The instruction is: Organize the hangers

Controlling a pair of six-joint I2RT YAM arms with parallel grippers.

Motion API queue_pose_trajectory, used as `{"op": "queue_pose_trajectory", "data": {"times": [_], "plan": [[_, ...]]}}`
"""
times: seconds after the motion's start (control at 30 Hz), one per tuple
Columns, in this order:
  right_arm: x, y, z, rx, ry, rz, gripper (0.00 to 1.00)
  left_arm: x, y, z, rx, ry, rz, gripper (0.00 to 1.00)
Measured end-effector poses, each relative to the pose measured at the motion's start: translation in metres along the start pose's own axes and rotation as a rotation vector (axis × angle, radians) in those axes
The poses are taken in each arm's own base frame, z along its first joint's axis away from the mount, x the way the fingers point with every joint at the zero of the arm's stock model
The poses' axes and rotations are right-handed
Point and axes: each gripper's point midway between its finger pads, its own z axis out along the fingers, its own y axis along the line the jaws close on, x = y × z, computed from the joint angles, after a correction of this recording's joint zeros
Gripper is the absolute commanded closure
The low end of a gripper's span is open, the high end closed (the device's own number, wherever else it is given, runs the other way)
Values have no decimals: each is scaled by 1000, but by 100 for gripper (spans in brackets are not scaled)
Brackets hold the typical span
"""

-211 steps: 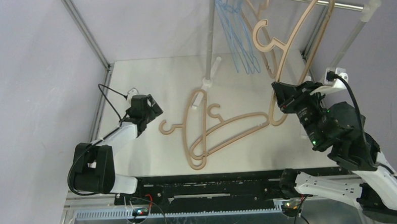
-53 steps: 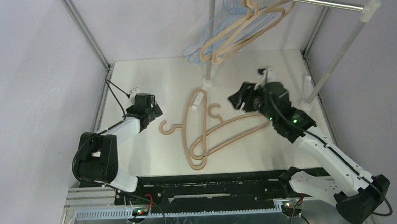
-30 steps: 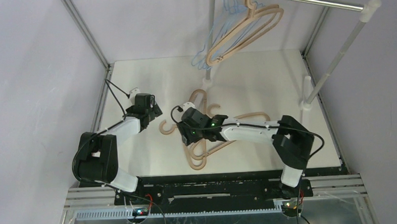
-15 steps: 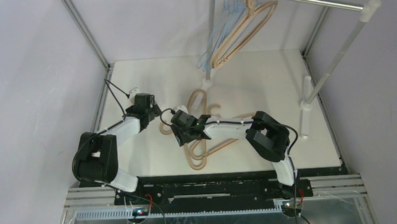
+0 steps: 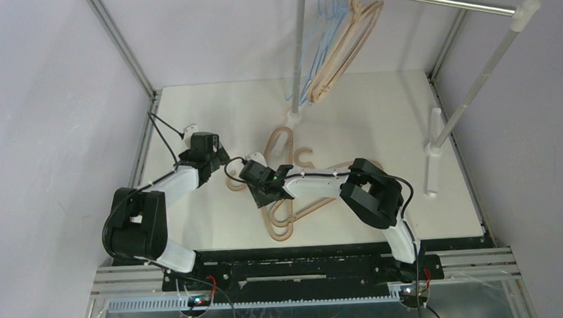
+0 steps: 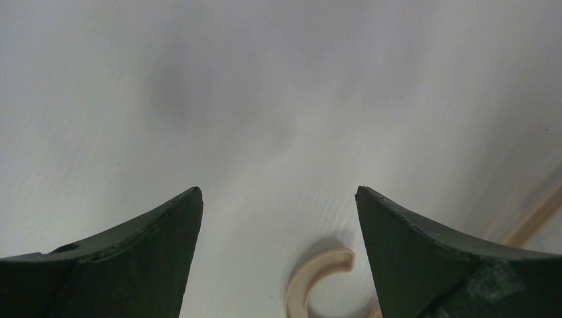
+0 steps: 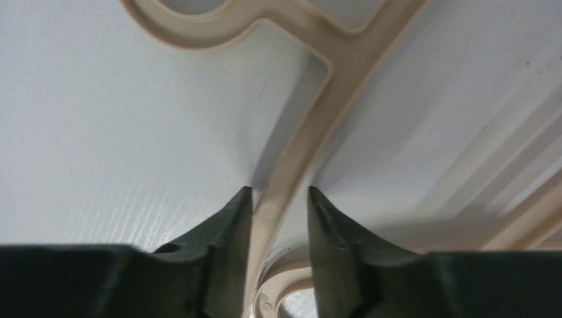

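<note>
Two tan hangers [image 5: 323, 187] lie overlapping on the white table, one hook pointing left, the other to the back. My right gripper [image 5: 262, 184] reaches across over them. In the right wrist view its jaws [image 7: 280, 192] straddle one tan hanger's shoulder bar, narrowly open: the left finger touches it, and a thin gap shows at the right finger. My left gripper [image 5: 207, 152] hovers just left of the hangers, open and empty; a tan hook tip [image 6: 311, 278] lies between its fingers [image 6: 278, 192]. Two more tan hangers [image 5: 342, 45] and several light-blue hangers [image 5: 310, 57] hang on the rail.
The silver rail [image 5: 437, 2] crosses the back on white posts [image 5: 470, 100], with a foot [image 5: 292, 119] behind the lying hangers. A short white post [image 5: 428, 174] stands at the right. Frame bars [image 5: 123, 51] and grey walls bound the table.
My right arm swept from the right side to the left over the lying hangers and set its jaws round a shoulder bar. The hung hangers swung and are settling. My left arm stayed.
</note>
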Motion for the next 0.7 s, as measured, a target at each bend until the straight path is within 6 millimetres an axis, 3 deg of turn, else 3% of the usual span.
{"op": "queue_pose_trajectory", "data": {"times": [0.1,0.17,0.37,0.5,0.6,0.7], "plan": [[0,-2,1,15,-3,4,91,0,0,0,1,-2,-1,9],[0,-3,1,26,-5,10,100,-1,0,0,1,-3,-2,9],[-1,-10,1,49,-25,24,100,-2,1,0,0,-5,-4,9],[4,-26,-10,78,-22,32,100,-4,0,-2,4,-12,-7,9],[3,-37,-28,87,-31,39,100,-8,-1,-4,9,-23,-13,9],[-3,-44,-60,75,-63,51,100,-11,-1,-6,12,-31,-17,9]]}}
